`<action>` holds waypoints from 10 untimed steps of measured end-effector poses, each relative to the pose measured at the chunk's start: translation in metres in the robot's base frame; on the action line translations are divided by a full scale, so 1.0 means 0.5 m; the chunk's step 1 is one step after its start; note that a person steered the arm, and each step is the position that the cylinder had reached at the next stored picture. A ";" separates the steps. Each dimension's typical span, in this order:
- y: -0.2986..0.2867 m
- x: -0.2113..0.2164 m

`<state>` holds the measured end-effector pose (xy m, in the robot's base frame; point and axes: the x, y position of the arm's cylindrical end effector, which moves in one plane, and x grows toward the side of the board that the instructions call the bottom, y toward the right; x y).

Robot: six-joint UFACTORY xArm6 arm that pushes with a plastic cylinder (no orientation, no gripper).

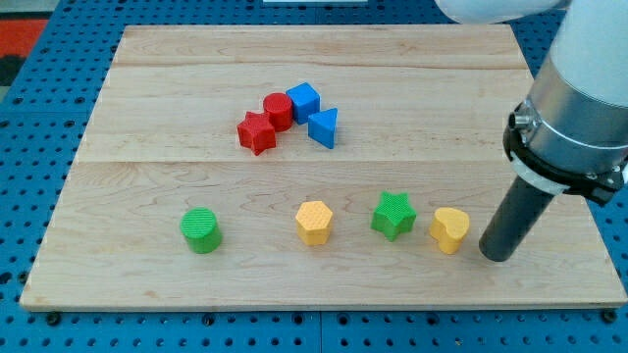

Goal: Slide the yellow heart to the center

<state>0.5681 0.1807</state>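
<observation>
Yellow heart-shaped block: located near the view's bottom right of the counter, resting flat on the wood, well apart from the board's centre.

Counter: a pale wooden board of joined planks, lying on a blue perforated base. It carries eight small blocks in two groups.

Arm: a grey and white cylindrical body enters from the view's top right. It ends in a straight dark rod, tilted slightly in this view. My tip sits on the board just to the view's right of the yellow heart-shaped block, close beside it; contact cannot be confirmed. No gripper is fitted, so a released or clenched state does not apply.

Lower row, from the view's left to right:
- Green cylindrical block, standing alone, well apart from the others.
- Yellow hexagonal block, near the row's middle.
- Green star-shaped block, between the yellow hexagonal block and the yellow heart-shaped block, near the latter but apart from it.

Upper cluster, above the board's centre towards the view's top:
- Red star-shaped block, at the cluster's left.
- Red rounded block, exact shape unclear, touching the red star-shaped block.
- Blue cube-like block, just beside the red rounded block.
- Blue triangular block, just below the blue cube-like block.
</observation>
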 end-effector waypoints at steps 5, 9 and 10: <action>0.017 0.003; -0.012 -0.007; -0.049 -0.020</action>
<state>0.5581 0.1563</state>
